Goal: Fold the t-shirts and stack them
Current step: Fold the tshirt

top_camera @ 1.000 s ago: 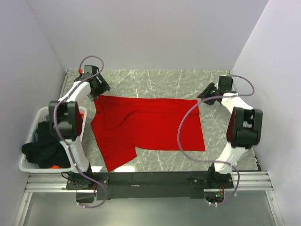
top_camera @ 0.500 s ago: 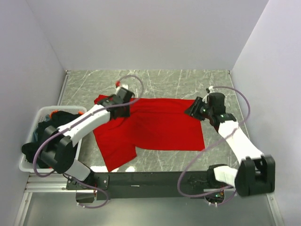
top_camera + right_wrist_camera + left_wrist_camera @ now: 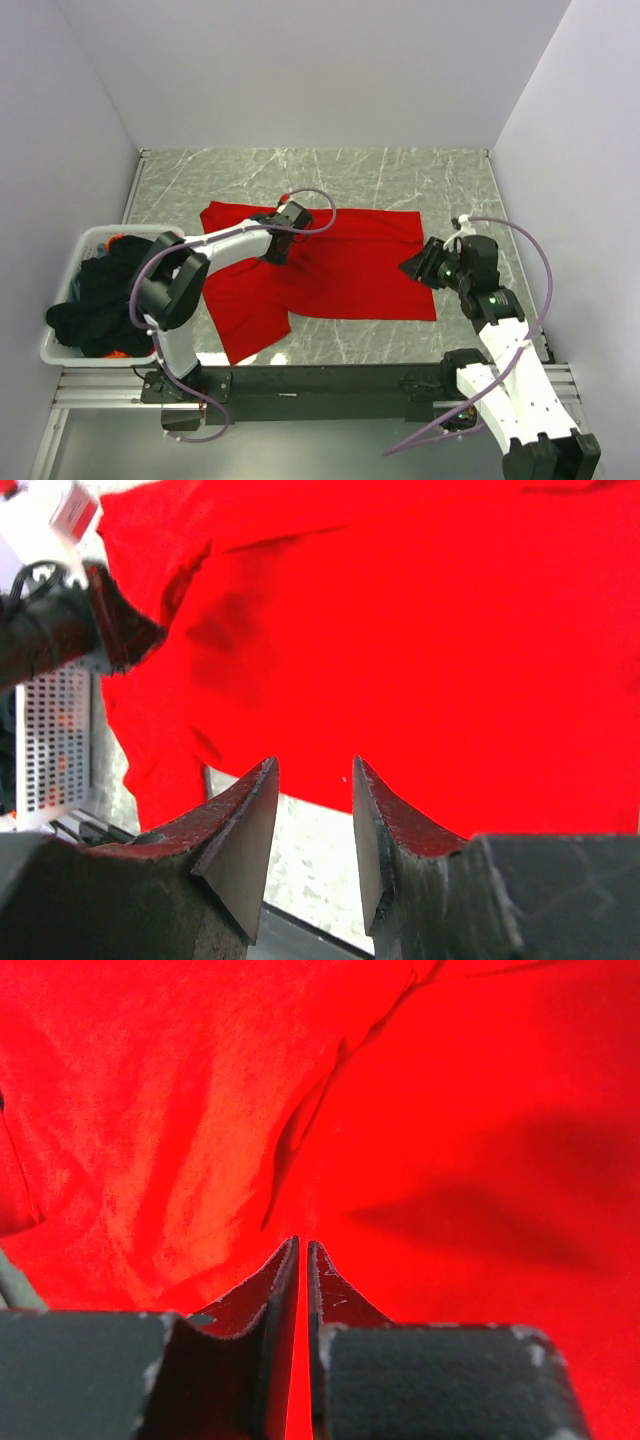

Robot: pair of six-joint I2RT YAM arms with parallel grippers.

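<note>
A plain red t-shirt (image 3: 340, 270) lies spread flat on the marble table, one sleeve pointing toward the near left. My left gripper (image 3: 272, 250) hovers low over its upper middle. In the left wrist view its jaws (image 3: 302, 1242) stand almost together, with only a thin slit between them. Wrinkled red cloth (image 3: 450, 1080) fills that view, and I see no fold pinched. My right gripper (image 3: 412, 268) is at the shirt's right edge. Its jaws (image 3: 314, 762) are open with nothing between them, over the shirt just inside that edge. Black t-shirts (image 3: 95, 300) lie heaped in the basket.
A white slotted basket (image 3: 95, 232) stands at the table's left edge, and its wall (image 3: 55, 740) also shows in the right wrist view. White walls close in the left, far and right sides. The black rail carrying the arm bases (image 3: 320, 380) runs along the near edge.
The left arm swung from the shirt's far left corner to over its middle while its jaws closed. The right arm came from the far right corner down to the shirt's right edge. The shirt lies as before.
</note>
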